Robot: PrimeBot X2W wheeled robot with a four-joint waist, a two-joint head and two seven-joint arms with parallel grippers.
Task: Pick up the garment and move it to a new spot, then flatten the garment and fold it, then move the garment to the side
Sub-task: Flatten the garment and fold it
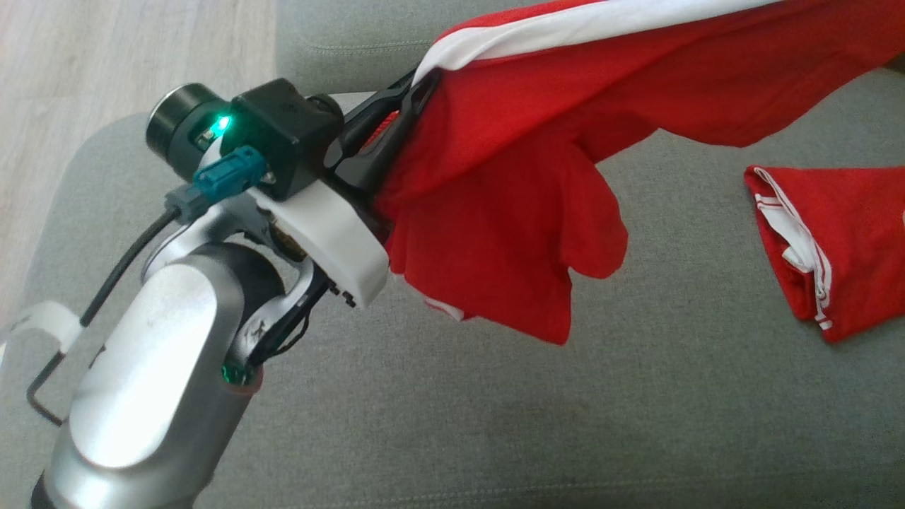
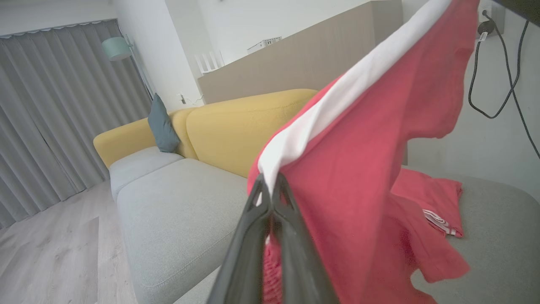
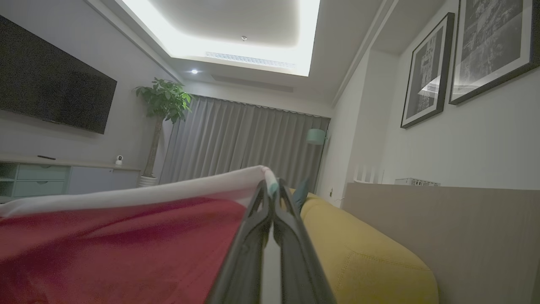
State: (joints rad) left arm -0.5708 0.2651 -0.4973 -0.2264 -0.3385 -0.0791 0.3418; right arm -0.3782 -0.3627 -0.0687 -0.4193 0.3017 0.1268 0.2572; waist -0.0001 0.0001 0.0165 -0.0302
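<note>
The garment (image 1: 537,162) is red with a white band along one edge, lifted above the grey cushion (image 1: 495,410). My left gripper (image 1: 417,85) is shut on the white band's end; red cloth hangs below it in loose folds. In the left wrist view the garment (image 2: 371,169) stretches up and right from the left gripper (image 2: 270,190), and its far end is held up off the cushion. In the right wrist view my right gripper (image 3: 270,188) is shut on the other end of the white band, with the garment (image 3: 126,245) spreading left. A separate folded red garment with white trim (image 1: 827,240) lies on the cushion at right.
A grey sofa seat (image 2: 177,215) with yellow backrests (image 2: 249,126) and a teal pillow (image 2: 162,124) extends leftward. Wooden floor (image 1: 106,63) lies past the cushion's left edge. A black cable (image 2: 502,84) hangs on the wall. Grey curtains (image 3: 236,143) and a potted plant (image 3: 162,109) stand further off.
</note>
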